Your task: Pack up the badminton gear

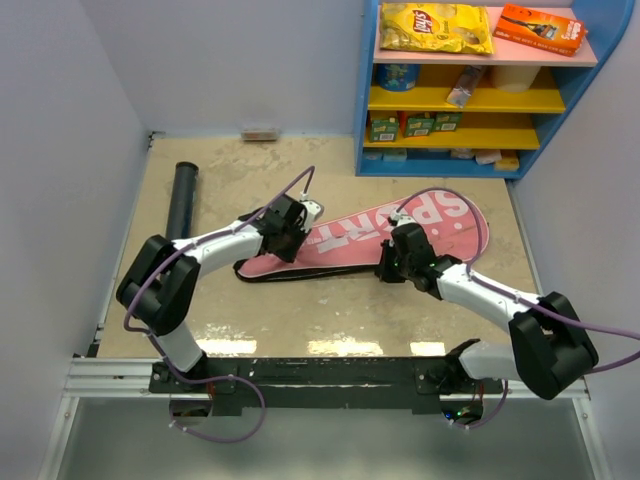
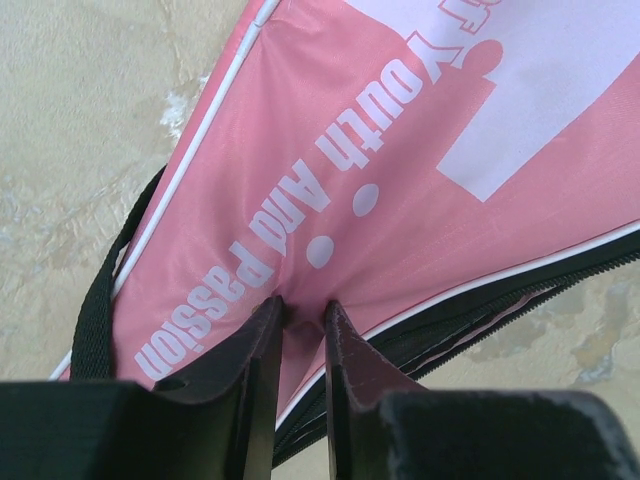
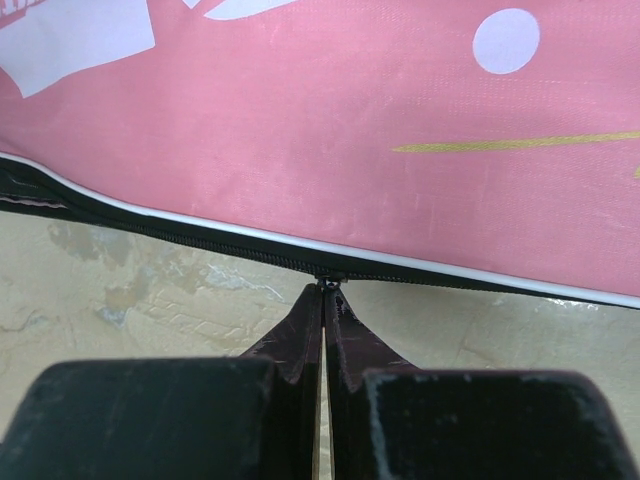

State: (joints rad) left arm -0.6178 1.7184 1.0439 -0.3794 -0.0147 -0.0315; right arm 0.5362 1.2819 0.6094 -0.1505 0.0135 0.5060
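As seen overhead: pink bag (image 1: 345, 245) read SPORT
Left fingers (image 2: 252, 375): pinched its fold beside "Youth And Passion"
Right fingers (image 3: 300, 345): pinched zip pull (image 3: 328, 284)

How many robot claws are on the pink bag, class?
2. The left claw pinches the pink bag near its narrow end; the right claw is shut on the zipper pull at its near edge.

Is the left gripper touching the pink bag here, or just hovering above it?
Touching. In the left wrist view the left gripper presses into the pink bag, with a ridge of its fabric pinched between the jaws.
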